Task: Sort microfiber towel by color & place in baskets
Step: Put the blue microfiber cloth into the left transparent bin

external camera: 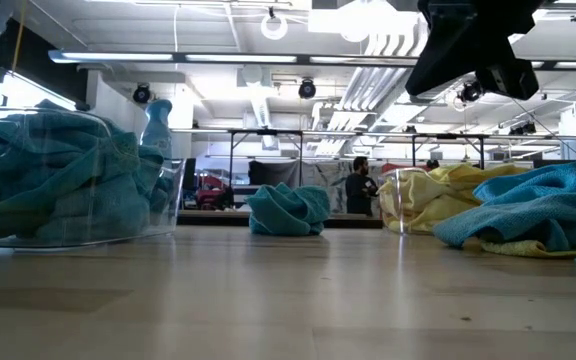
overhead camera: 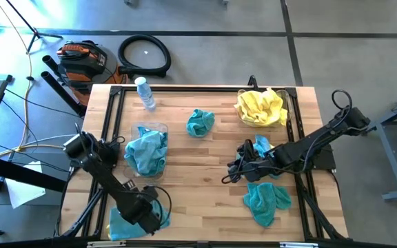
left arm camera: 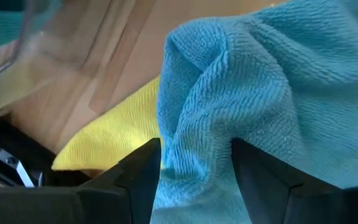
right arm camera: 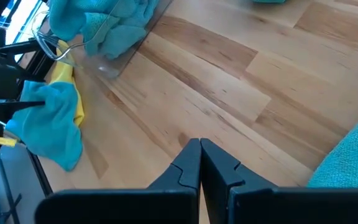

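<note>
My left gripper (overhead camera: 150, 215) (left arm camera: 196, 155) is at the table's near-left corner, part open around a teal towel (overhead camera: 124, 224) (left arm camera: 272, 81) that lies over a yellow towel (left arm camera: 114, 134). My right gripper (overhead camera: 227, 178) (right arm camera: 201, 146) is shut and holds nothing, hovering over bare wood near the middle. Loose teal towels lie beside it (overhead camera: 266, 200), under its arm (overhead camera: 260, 147) and farther off (overhead camera: 200, 122) (external camera: 288, 210). One clear basket (overhead camera: 158, 128) (external camera: 173, 190) holds teal towels (overhead camera: 145, 153). The other basket (overhead camera: 286, 117) (external camera: 393, 200) holds yellow towels (overhead camera: 260, 107). My left gripper has a bunched fold (left arm camera: 197, 130) of the teal towel between its two fingers (left arm camera: 143, 167); how many layers, I cannot tell. The rest of the towel spreads beyond the fingers over the yellow towel. Whether it is lifted off the table does not show.
A clear water bottle (overhead camera: 144, 93) (external camera: 156, 125) stands at the far-left side behind the teal basket. Bare wood (overhead camera: 191, 179) stretches between the two arms. The table's black frame rails (overhead camera: 112, 120) run along its left and right edges. A person stands far off in the room.
</note>
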